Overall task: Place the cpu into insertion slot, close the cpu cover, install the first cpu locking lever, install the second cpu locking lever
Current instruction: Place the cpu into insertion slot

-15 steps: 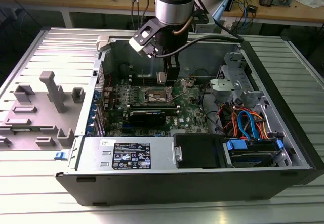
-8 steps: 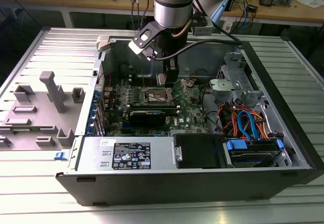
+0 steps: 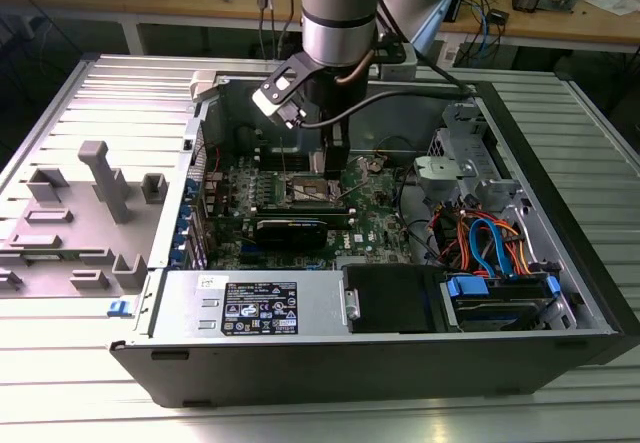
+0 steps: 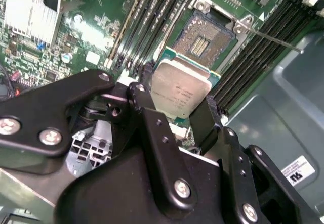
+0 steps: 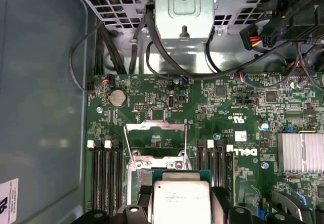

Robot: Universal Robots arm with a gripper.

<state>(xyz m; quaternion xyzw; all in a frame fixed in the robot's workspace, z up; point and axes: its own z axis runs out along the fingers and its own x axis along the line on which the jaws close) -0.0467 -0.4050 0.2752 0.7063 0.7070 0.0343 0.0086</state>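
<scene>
Now tool [image 4: 171,105] clamped on cpu [image 4: 179,85], chip level, hanging over board [image 5: 228,97]. insertion slot [image 4: 202,38] open, near, just past chip's far edge from tool body. Across chip from slot, cpu cover [image 5: 156,142] hinged back.

Both wrist views close over motherboard [image 4: 86,37] [image 5: 152,97]

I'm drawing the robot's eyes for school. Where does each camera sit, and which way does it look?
Exterior view: off the arm, looking down into the open computer case; the arm shows.
First wrist view: on the wrist, looking down on the motherboard; the gripper shows, holding the cpu.
Second wrist view: on the wrist, looking slantwise past the gripper toward the insertion slot.
Both wrist views share gripper, cpu and motherboard.
</scene>
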